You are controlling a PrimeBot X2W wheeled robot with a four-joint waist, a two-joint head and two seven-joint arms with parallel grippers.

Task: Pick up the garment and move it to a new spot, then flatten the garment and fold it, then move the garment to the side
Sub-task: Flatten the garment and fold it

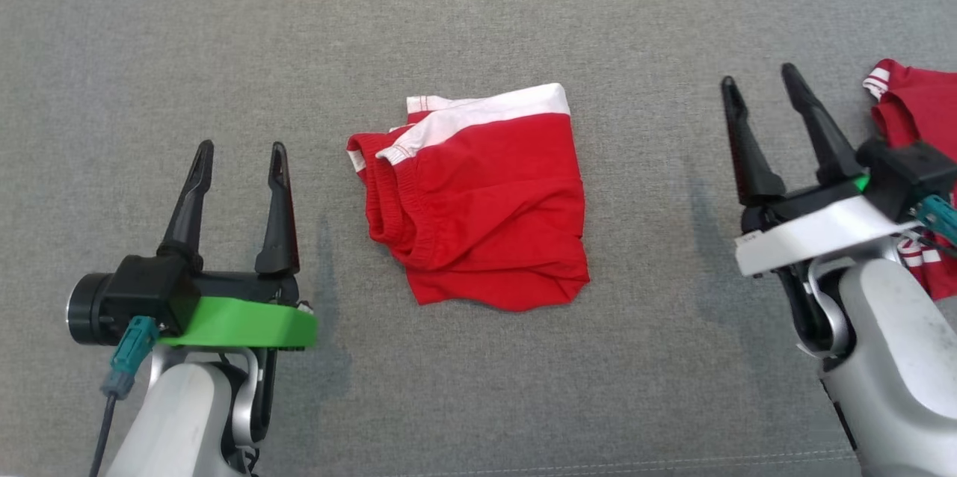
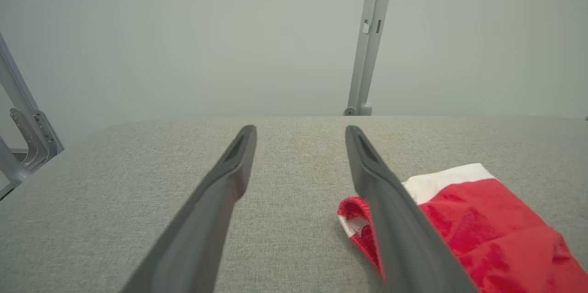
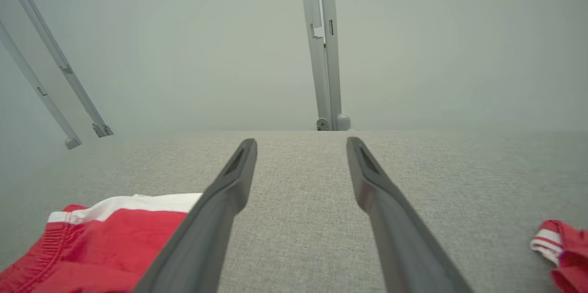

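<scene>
In the head view, my left claw (image 1: 241, 146) stands wide open with nothing in it. My right claw (image 1: 759, 75) is just as wide and just as empty. Between them, clear of both, the soft red jersey garment (image 1: 486, 215) lies folded into a rough square on the grey woven tabletop (image 1: 149, 28). To my eye, only the move aside is left.

The cloth is limp and layered, so a shallow pinch could lift the top layer alone and spill the fold open. A white band runs along the edge farthest from the claws, and a gathered elastic hem bunches on the left claw's side. A second red-and-white striped garment (image 1: 916, 99) sits just right of my right claw, partly under that arm. A sweep of the arm could drag it along, or I could seize the wrong piece.

In the left wrist view, the left claw's (image 2: 301, 128) long, matte, dark fingers taper to narrow tips. If I press too deep, those tips could snag the coarse weave. The garment (image 2: 482, 228) lies to the claw's right, its hemmed corner curling up beside the right-hand finger. A pale metal post (image 2: 370, 40) rises beyond the tabletop.

In the right wrist view, the right claw (image 3: 301, 140) is spread and bare. The garment (image 3: 105, 247) lies near its left finger, and the second one (image 3: 565, 247) lies off to its right.
</scene>
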